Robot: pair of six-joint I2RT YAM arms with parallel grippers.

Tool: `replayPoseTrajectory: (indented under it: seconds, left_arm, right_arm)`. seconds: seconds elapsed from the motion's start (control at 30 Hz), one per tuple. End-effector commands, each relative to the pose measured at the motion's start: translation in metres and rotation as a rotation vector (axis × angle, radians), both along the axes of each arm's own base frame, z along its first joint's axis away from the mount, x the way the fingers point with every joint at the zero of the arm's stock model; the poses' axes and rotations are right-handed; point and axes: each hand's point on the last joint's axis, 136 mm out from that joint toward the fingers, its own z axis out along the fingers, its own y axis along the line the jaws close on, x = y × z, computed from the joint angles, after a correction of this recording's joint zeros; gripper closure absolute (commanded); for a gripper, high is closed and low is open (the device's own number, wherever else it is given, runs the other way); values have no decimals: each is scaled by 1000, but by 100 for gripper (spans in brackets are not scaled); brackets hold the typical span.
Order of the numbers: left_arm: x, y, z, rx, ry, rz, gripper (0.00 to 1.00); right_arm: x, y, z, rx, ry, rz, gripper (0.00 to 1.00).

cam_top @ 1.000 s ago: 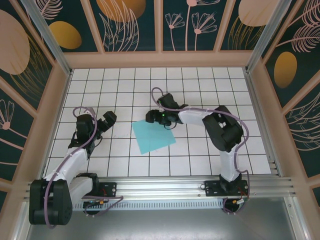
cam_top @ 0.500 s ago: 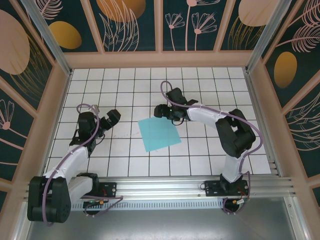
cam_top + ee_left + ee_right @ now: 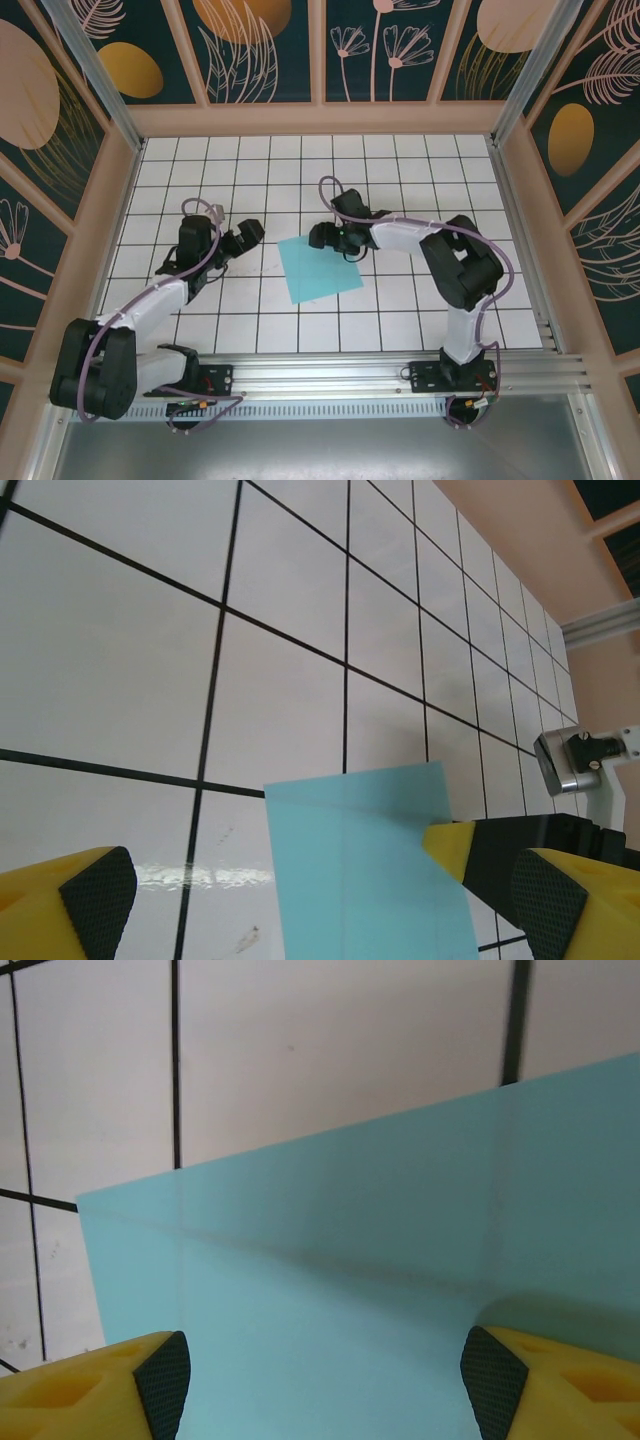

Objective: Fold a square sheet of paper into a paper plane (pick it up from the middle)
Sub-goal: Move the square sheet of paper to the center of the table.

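Right gripper (image 3: 320,237) sits low at the far edge of the thin turquoise-blue square sheet of paper (image 3: 318,270), jaws spread wide and nothing pinched between them. Its yellow fingers (image 3: 70,1395) straddle the sheet, and faint tile lines show through the paper. That sheet lies flat mid-bench on the white tiled bench (image 3: 400,180), turned a little off the grid. Left gripper (image 3: 248,236) hovers just left of the sheet, fully spread and empty, facing its corner.
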Motion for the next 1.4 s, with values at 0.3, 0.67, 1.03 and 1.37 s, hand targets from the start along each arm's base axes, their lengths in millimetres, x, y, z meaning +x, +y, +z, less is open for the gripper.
replayPoseTrajectory:
  seconds: [0.3,0.67,1.03,1.37]
  left_arm:
    - [11,-35,11,-3,-21,-81,2]
    - [9,-4,21,64,-91,82,1]
    - [-11,-41,-6,-2,2,-157,2]
    - [-38,-60,-36,-39,144,-294,1]
  right_arm:
    - [-23,-57,9,-143,17,-166,23]
    - [-34,-36,27,-394,-3,-118,9]
    - [-57,-15,8,-429,63,-42,5]
    - [-61,-10,6,-413,85,-13,4]
